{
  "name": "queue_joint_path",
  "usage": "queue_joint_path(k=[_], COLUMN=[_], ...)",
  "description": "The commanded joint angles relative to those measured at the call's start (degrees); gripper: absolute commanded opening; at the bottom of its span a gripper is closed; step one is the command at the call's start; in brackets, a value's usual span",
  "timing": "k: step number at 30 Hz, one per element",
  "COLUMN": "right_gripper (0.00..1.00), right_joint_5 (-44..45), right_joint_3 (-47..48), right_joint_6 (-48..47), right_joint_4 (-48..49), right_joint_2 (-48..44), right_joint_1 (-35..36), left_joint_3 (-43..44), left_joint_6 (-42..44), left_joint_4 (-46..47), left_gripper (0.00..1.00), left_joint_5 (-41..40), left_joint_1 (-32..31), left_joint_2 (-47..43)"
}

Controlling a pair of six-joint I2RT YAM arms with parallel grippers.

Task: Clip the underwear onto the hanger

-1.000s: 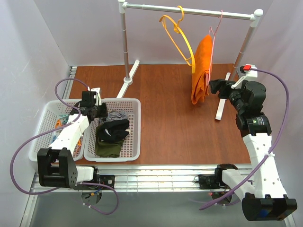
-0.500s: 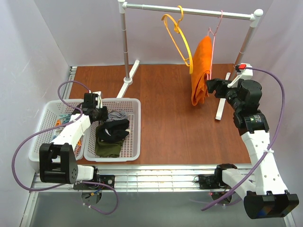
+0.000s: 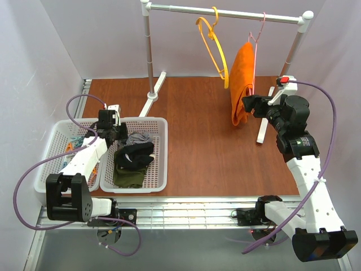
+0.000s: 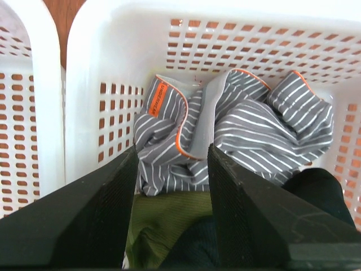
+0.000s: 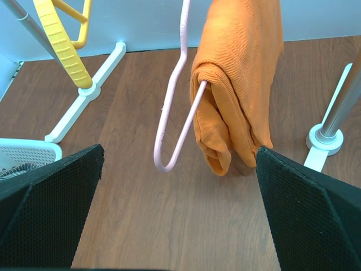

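The grey striped underwear (image 4: 242,130) lies crumpled at the far end of a white basket (image 3: 161,152), its orange tag facing up. It also shows from above as a small grey heap, the underwear (image 3: 138,138). My left gripper (image 4: 172,149) hovers just short of it, open, with striped, olive and black cloth below the gap between its fingers. From above, the left gripper (image 3: 115,134) sits at the basket's far left corner. The yellow hanger (image 3: 214,45) hangs by its hook on the rail; its lower end, the hanger (image 5: 59,39), shows at upper left. My right gripper (image 3: 246,103) stands wide open beside the orange cloth.
Black cloth (image 3: 135,155) and olive cloth (image 3: 128,176) fill the basket's near part. A second basket (image 3: 51,147) with small items sits to its left. A pink wire hanger (image 5: 175,113) carries orange cloth (image 5: 242,73) on the white rack (image 3: 225,11), whose feet rest on the table.
My right gripper has moved left, closer to the orange cloth. The left gripper has shifted slightly over the basket's far corner. The yellow hanger has swung a little to the right.
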Motion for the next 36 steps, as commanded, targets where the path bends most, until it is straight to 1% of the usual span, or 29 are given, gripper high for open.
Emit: queue_joint_path(k=[1,5,8,9,11,13,15,17,21,24,25,27,28,30,32,33,34,36], right_gripper=[0.99,0.99,0.99,0.99,0.99,0.99,0.99,0.99,0.99,0.99,0.99,0.99,0.99,0.99,0.99,0.99,0.99,0.99], right_joint_5=[0.04,-0.40,-0.40,-0.40,-0.40,-0.58,-0.67,-0.67,-0.14,0.82,1.17,1.44,1.70,1.97,1.88,1.79,1.79,1.97], right_joint_3=[-0.61,-0.17,-0.17,-0.25,-0.34,-0.43,-0.34,0.10,1.41,2.82,3.26,4.49,4.93,6.24,7.12,7.22,7.48,7.65], right_joint_6=[-0.51,-0.43,-0.34,-0.16,0.01,0.28,0.54,0.72,0.37,-0.77,-1.12,-1.83,-2.01,-2.10,-2.18,-2.18,-2.36,-2.53], right_joint_4=[2.45,2.54,2.45,2.45,2.54,2.36,2.45,2.45,2.45,2.19,2.10,2.10,2.01,2.01,1.92,1.92,1.92,1.84], right_joint_2=[0.05,0.49,0.49,0.49,0.32,0.41,0.67,0.93,2.07,3.13,3.56,4.62,4.97,5.94,6.82,6.82,6.91,6.82], right_joint_1=[0.34,0.34,0.34,0.34,0.34,0.34,0.34,0.34,0.34,0.34,0.34,0.34,0.34,0.34,0.34,0.34,0.43,0.34], left_joint_3=[0.89,0.62,0.97,1.06,1.50,1.76,3.16,4.92,12.03,16.08,19.57,23.02,26.17,29.26,35.49,35.52,39.00,42.79], left_joint_6=[2.03,2.30,1.86,2.04,2.30,2.65,2.57,1.60,-0.24,-1.21,-1.39,-1.83,-1.92,-2.53,-3.32,-3.59,-3.85,-4.46], left_joint_4=[1.62,3.12,2.95,3.03,3.03,3.03,2.60,-0.03,-3.38,-4.79,-6.01,-7.42,-8.38,-9.44,-9.88,-9.89,-10.32,-10.85], left_gripper=[0.44,0.43,0.36,0.22,0.00,0.00,0.00,0.00,0.00,0.00,0.00,0.00,0.00,0.00,0.00,0.00,0.00,0.00], left_joint_5=[-1.67,-1.06,-0.71,-0.36,0.17,1.57,1.05,0.61,1.05,2.98,5.16,6.75,8.33,10.18,14.48,14.50,15.28,16.95], left_joint_1=[0.10,0.10,0.10,0.10,0.10,0.10,0.10,0.10,0.01,0.01,0.01,-0.25,-0.69,-1.04,-2.18,-2.19,-3.14,-4.38], left_joint_2=[1.41,3.87,5.28,5.20,4.41,3.09,2.56,2.03,-0.95,-3.06,-3.15,-2.98,-2.98,-2.89,-2.19,-1.67,-1.05,0.35])
